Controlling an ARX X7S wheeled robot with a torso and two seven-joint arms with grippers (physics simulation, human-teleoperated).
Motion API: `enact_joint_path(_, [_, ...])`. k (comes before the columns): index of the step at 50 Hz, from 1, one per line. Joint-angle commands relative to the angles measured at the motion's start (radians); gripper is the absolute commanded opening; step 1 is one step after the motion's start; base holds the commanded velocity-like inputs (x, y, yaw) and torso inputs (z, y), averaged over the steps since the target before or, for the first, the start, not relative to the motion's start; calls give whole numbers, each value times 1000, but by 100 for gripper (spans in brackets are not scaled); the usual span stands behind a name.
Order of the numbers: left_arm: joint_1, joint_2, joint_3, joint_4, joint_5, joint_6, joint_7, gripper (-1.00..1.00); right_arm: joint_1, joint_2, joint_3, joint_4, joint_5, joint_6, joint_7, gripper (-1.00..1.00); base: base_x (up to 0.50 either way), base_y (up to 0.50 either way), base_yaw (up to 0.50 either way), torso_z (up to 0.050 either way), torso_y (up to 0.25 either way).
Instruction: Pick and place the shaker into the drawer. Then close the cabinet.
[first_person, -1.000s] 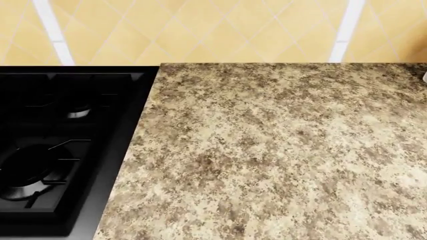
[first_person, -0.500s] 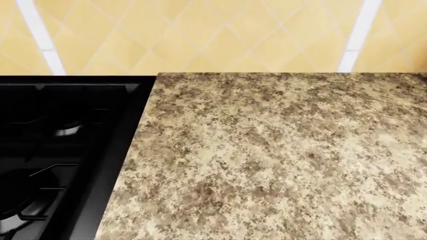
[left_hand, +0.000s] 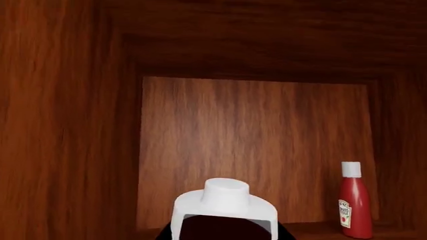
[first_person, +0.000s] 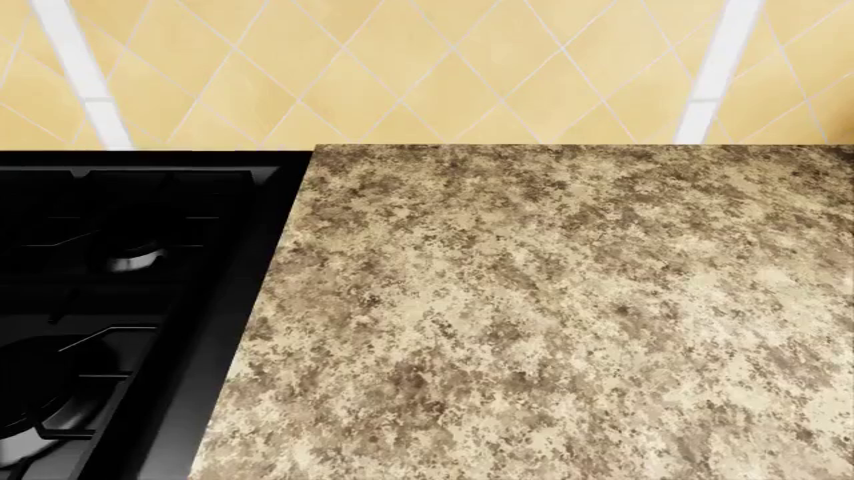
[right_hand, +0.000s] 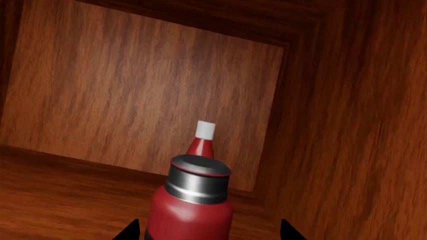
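Inside the drawer (right_hand: 133, 95), the right gripper's (right_hand: 207, 232) jaws straddle the shaker (right_hand: 192, 202); grip unclear.

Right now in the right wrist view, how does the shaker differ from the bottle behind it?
The shaker is close to the camera, wide and squat; the ketchup bottle stands farther back, mostly hidden behind it. The shaker has a broad silver-grey cap; the bottle tapers to a narrow neck with a small white cap. Both have red bodies, look upright and sit inside the reddish-brown wooden drawer.
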Motion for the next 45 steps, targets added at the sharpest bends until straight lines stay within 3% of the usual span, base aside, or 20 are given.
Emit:
enact_joint_path(1, [-41, -6, 50, -35, 71, 157, -105, -100, -14, 8, 0, 2, -1, 6, 14, 100, 0, 0, 0, 0, 0])
enact_joint_path(17, [-11, -1, 16, -34, 143, 163, -106, -100, -32, 9, -10, 2, 2, 7, -32, 100, 244, 0, 0, 0, 0])
enact_joint_path(18, [-10, -1, 14, -34, 146, 163, -109, -100, -33, 8, -18, 2, -2, 8, -47, -100, 18, 3, 4, 0, 0])
enact_joint_path(31, [-8, -1, -26, -35, 186, 158, -132, -100, 32, -19, -41, 2, -6, -124, -65, -100, -2, 4, 6, 0, -2])
enact_joint_path(38, [-63, -14, -146, -35, 186, 152, -118, -100, 42, -83, 187, -290, -280, -129, -193, -100, -1, 4, 7, 0, 0])
enact_joint_path(39, [-66, -14, -205, -35, 232, 146, -112, -100, 42, -84, 172, -326, -265, -124, -193, -100, 0, 4, 7, 0, 0])
enact_joint_path(43, [-66, -4, -662, -3, 666, 64, -74, -100, 42, -84, 119, -400, -223, -116, -195, -100, 0, 4, 8, 0, 0])
enact_joint_path(45, [-66, -1, -819, 25, 813, 21, -61, -100, 42, -84, 108, -414, -212, -115, -191, -100, 0, 4, 8, 0, 0])
